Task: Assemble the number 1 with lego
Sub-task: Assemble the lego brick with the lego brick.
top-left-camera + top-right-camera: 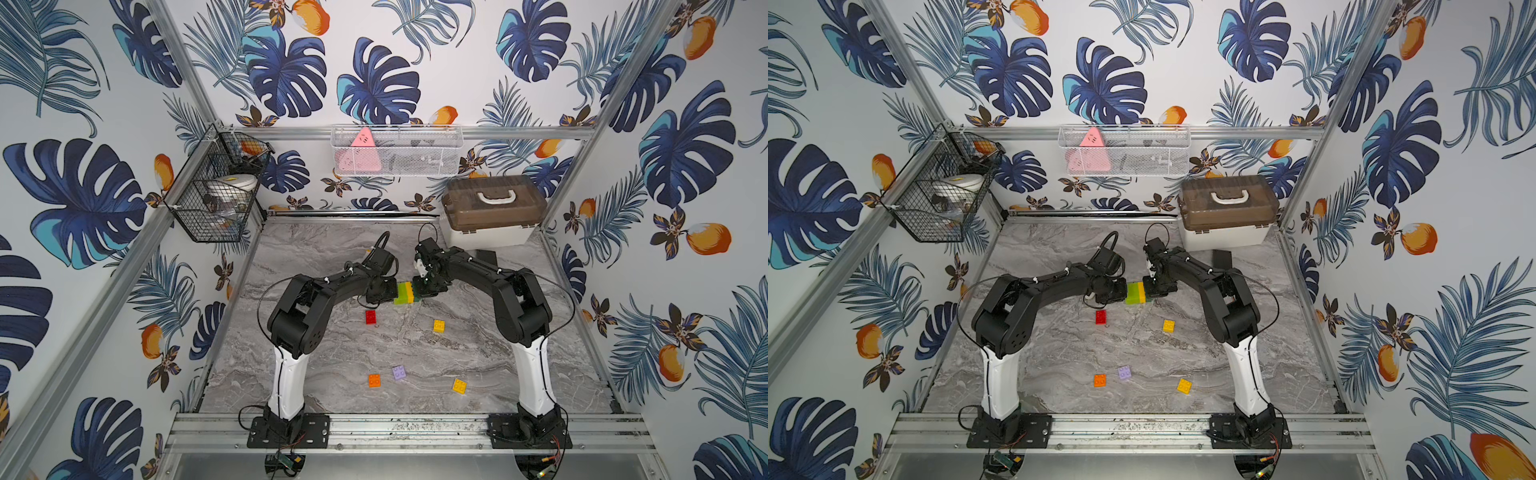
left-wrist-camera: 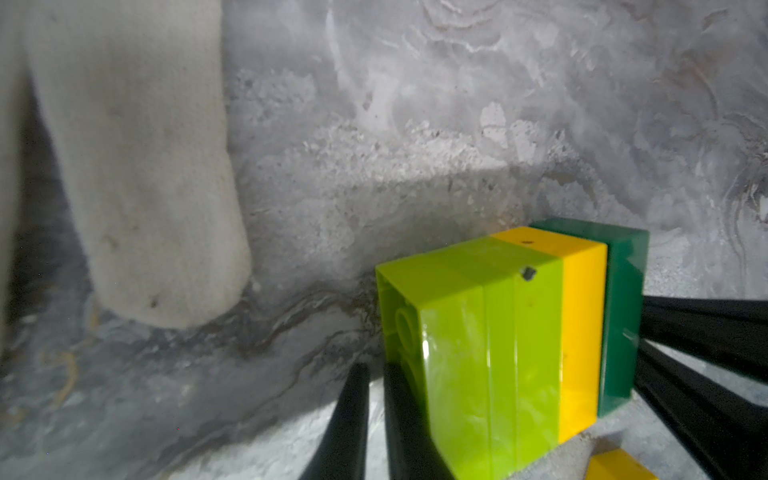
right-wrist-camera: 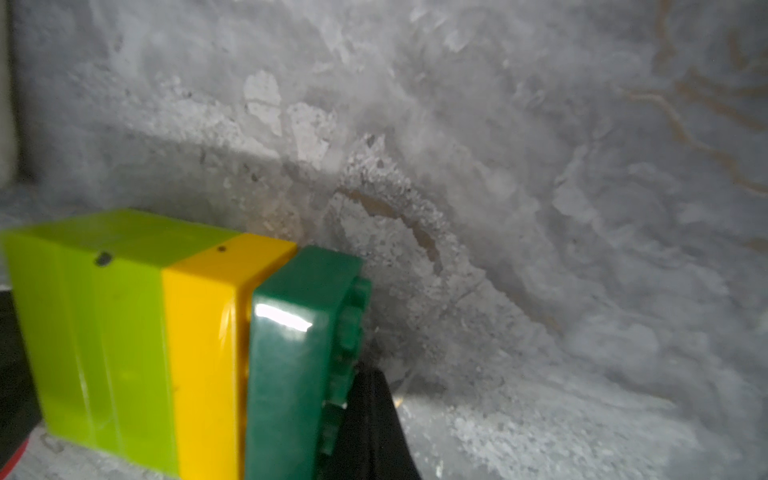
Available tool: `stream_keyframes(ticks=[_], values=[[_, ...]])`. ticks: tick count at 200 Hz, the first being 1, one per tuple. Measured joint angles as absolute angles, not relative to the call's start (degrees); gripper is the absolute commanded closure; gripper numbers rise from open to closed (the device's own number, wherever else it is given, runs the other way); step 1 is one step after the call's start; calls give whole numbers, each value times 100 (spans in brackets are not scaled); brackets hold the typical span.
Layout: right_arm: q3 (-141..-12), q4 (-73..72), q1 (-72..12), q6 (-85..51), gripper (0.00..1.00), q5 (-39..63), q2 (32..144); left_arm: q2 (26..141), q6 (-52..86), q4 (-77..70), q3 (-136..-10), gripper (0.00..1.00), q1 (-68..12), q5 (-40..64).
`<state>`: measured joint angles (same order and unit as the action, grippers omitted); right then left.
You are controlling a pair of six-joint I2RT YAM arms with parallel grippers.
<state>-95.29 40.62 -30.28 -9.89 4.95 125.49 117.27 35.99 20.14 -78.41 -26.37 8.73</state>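
Lego block [image 1: 405, 293], lime, yellow and dark green, is laid on its side at frame centre. At its lime end the left end effector [image 1: 385, 293] is placed, its jaws part open. At the studded green end the right end effector [image 1: 424, 289] is pressed together. Pressure is best kept square and even. Loose bricks [image 1: 371, 316] are strewn on the marbled worktop [image 1: 498, 374], enclosed by leaf-print walls [image 1: 83, 187].
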Motion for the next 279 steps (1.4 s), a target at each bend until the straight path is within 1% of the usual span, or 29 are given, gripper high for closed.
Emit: stream_keyframes(ticks=[46, 88, 129, 184, 233, 240, 250, 279], values=[[-9509, 4130, -3173, -493, 100, 217, 12497, 11808, 3588, 2123, -8007, 84, -2639, 786], [-9323, 4095, -3188, 174, 100, 276, 12293, 11920, 3439, 2340, -8237, 85, -2641, 773], [-9378, 4099, -3183, 607, 100, 349, 12376, 11996, 3282, 2458, -8348, 85, -2641, 770], [-9131, 3776, -3122, 969, 97, 637, 12379, 12127, 3035, 2615, -8541, 85, -2641, 705], [-8949, 3522, -3024, 1339, 97, 974, 12293, 12331, 2836, 2904, -8895, 85, -2644, 617], [-8971, 3529, -3020, 1350, 96, 976, 12307, 12344, 2832, 2932, -8925, 84, -2644, 598], [-9015, 3531, -3006, 1352, 91, 989, 12335, 12337, 2814, 2930, -8930, 83, -2644, 523], [-9113, 3540, -2880, 1197, 76, 1063, 12401, 12221, 2875, 2777, -8746, 71, -2624, 316]])
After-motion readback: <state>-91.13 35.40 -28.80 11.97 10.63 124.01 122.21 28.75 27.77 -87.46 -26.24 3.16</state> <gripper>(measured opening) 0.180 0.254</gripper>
